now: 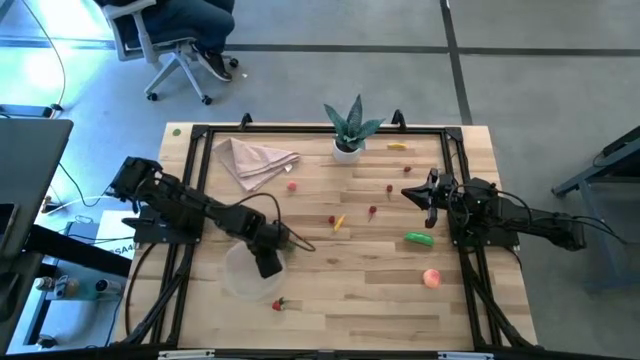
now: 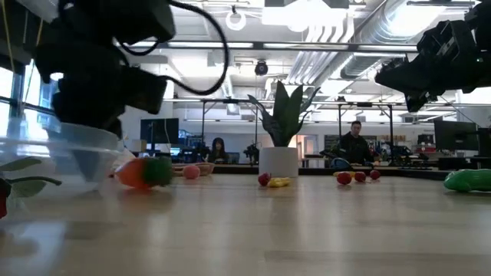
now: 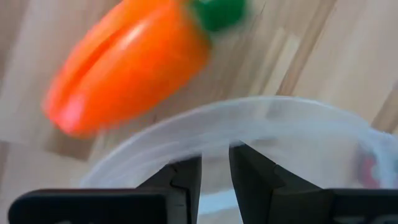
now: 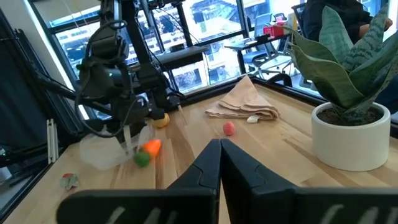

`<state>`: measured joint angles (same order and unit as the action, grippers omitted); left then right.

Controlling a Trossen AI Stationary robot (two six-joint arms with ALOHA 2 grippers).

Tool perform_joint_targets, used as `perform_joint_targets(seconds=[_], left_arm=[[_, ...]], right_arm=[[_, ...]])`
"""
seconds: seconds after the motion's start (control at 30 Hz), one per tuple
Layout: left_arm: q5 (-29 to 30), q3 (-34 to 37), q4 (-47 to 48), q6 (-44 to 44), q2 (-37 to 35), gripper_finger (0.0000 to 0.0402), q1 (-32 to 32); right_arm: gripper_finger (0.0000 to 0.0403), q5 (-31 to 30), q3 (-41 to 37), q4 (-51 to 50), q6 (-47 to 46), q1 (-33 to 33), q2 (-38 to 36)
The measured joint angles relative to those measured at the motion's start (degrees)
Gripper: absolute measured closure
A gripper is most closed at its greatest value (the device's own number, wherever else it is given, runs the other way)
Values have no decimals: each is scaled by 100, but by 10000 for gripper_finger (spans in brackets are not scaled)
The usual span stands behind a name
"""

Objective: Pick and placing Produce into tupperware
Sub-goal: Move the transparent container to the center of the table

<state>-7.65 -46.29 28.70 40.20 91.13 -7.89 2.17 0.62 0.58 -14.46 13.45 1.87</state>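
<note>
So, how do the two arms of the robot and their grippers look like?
Both arms are dark, nearly black, built of jointed boxy segments, with thin black cables looping along them. The left gripper has two flat, black, angular fingers with squared tips. The right gripper has the same two black fingers, tapering to a pointed wedge. Light whitish marks are visible on them.

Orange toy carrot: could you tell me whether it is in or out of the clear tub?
Out. The orange toy carrot lies on the wooden table beside the clear round plastic tub, outside its rim.
</note>
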Motion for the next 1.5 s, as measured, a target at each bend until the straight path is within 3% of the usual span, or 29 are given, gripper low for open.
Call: perform_joint_targets(seconds=[0.37,0.6,0.8,1.17,1.5], left_arm=[[120,-438,240,-853,11,330,411],[-67,-733,269,-1205,578,330,633],[-371,-1474,372,-1660,1364,330,637],[-297,-3132,1040,-2375,2288,330,563],[-328,-3751,1024,-2942,2708,330,563]], right_arm=[[402,2,0,0,-5,-2,3],[402,2,0,7,-4,0,6],[402,7,0,4,-4,-2,4],[402,60,0,6,11,0,78],[402,151,0,28,-7,-2,121]])
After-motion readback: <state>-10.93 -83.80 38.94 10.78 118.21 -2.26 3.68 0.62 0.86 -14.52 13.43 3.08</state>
